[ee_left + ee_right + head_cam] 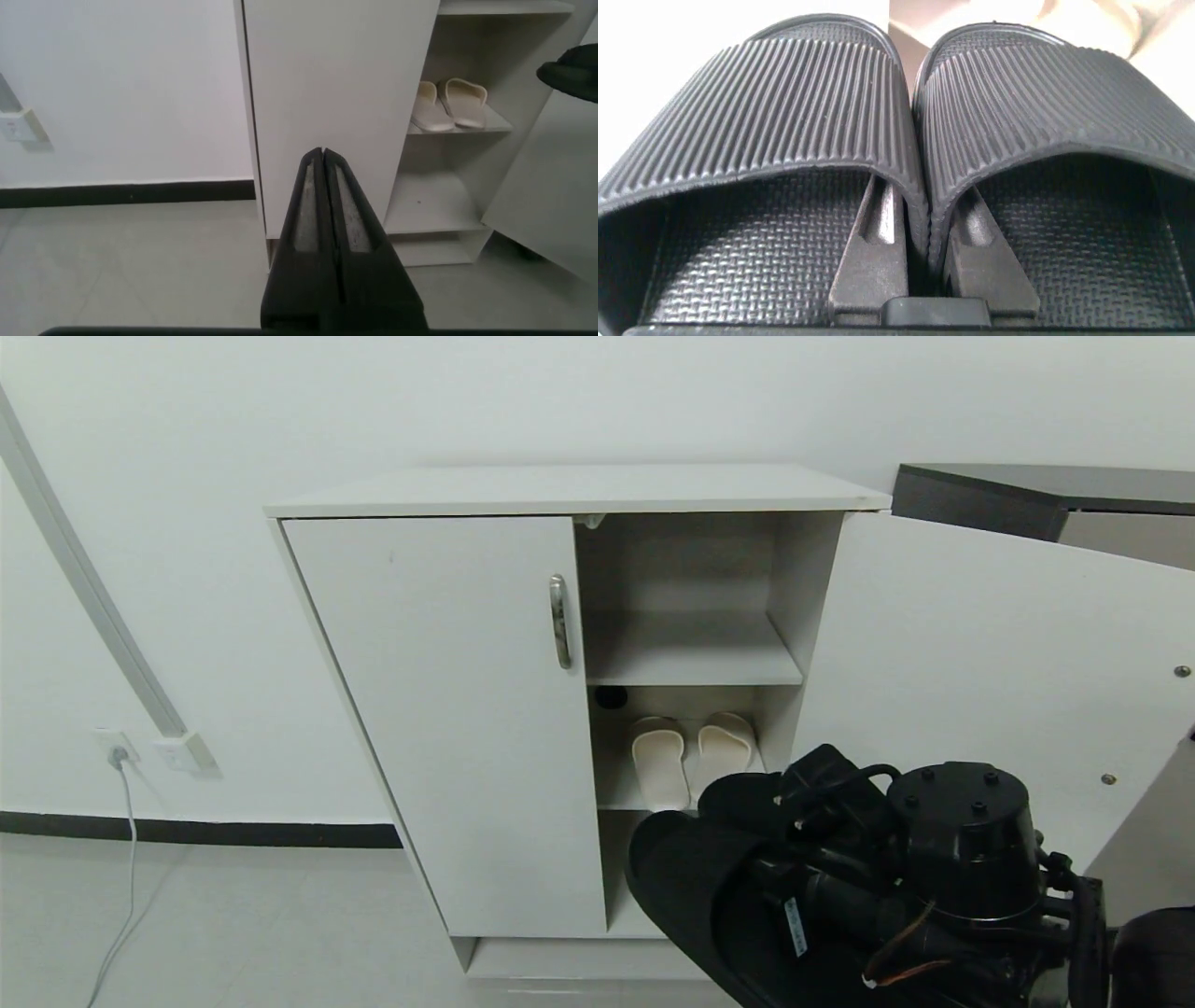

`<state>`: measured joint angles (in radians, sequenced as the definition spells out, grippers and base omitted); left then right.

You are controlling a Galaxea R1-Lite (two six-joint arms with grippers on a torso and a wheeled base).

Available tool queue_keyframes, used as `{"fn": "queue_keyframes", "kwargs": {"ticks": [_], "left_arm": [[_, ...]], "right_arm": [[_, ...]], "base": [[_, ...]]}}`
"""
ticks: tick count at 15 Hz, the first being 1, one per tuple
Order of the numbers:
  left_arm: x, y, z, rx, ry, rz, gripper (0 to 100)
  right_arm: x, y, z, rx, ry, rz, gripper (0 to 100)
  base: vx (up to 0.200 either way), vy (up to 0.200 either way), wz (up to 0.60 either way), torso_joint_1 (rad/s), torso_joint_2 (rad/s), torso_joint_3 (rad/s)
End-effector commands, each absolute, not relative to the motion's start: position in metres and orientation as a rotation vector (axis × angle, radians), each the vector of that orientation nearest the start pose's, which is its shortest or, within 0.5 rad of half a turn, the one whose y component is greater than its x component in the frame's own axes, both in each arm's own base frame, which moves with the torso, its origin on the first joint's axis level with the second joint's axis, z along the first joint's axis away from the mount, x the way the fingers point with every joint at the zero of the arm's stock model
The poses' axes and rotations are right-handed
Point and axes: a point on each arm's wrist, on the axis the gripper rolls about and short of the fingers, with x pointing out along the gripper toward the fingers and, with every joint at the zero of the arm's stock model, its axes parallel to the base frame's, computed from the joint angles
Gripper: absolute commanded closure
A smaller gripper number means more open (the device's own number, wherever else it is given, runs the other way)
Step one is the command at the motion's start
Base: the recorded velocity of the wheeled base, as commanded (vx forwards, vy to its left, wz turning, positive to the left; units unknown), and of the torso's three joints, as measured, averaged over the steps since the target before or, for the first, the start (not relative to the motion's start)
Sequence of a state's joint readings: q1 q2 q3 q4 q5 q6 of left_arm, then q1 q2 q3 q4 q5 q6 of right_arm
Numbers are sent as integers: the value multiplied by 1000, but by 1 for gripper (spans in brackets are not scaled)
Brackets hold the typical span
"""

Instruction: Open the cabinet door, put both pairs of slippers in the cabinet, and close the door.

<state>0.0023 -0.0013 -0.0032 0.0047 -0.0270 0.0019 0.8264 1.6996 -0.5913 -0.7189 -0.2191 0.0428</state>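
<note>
Door [980,653] open; white pair [661,765] inside cabinet [579,485]. Right claw [920,201] pinches black pair [686,877] (outside cabinet); left claw [323,187] pressed together. Stowing, closing outstanding.

Two cream slippers [659,761], two black slippers [785,121], one cabinet [579,487], two doors [448,709], one handle [559,621].

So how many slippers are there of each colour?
Cream slippers: 2
Black slippers: 2
Total: 4
</note>
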Motion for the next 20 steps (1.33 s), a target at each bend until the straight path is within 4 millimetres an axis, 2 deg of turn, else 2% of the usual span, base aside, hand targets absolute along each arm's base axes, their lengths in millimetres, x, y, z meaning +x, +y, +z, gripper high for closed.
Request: {"fn": "queue_keyframes", "kwargs": {"ticks": [1, 4, 6, 7, 10, 14, 16, 17, 20], "left_arm": [[-23, -1, 76, 2, 2, -23, 100], [-23, -1, 76, 3, 1, -26, 100], [-23, -1, 76, 3, 1, -25, 100], [-23, -1, 76, 3, 1, -26, 100], [-23, -1, 75, 3, 3, -25, 100], [-23, -1, 76, 3, 1, -25, 100], [-23, -1, 76, 3, 1, -25, 100], [-23, -1, 76, 3, 1, -25, 100], [-23, -1, 76, 3, 1, -25, 100]], "right_arm": [[193, 203, 134, -159, 359, 592, 100], [206, 220, 123, -138, 304, 566, 100], [215, 242, 116, -132, 266, 463, 100], [227, 260, 112, -80, 255, 388, 100], [248, 281, 106, -44, 226, 255, 100], [252, 292, 122, -48, 234, 119, 100], [250, 295, 138, -48, 240, 104, 100], [246, 300, 140, -43, 262, 110, 100], [250, 308, 165, 12, 244, 19, 100]], "base": [[0, 0, 0, -2, 46, 51], [0, 0, 0, 0, 0, 0], [0, 0, 0, 0, 0, 0], [0, 0, 0, 0, 0, 0], [0, 0, 0, 0, 0, 0], [0, 0, 0, 0, 0, 0], [0, 0, 0, 0, 0, 0], [0, 0, 0, 0, 0, 0], [0, 0, 0, 0, 0, 0]]}}
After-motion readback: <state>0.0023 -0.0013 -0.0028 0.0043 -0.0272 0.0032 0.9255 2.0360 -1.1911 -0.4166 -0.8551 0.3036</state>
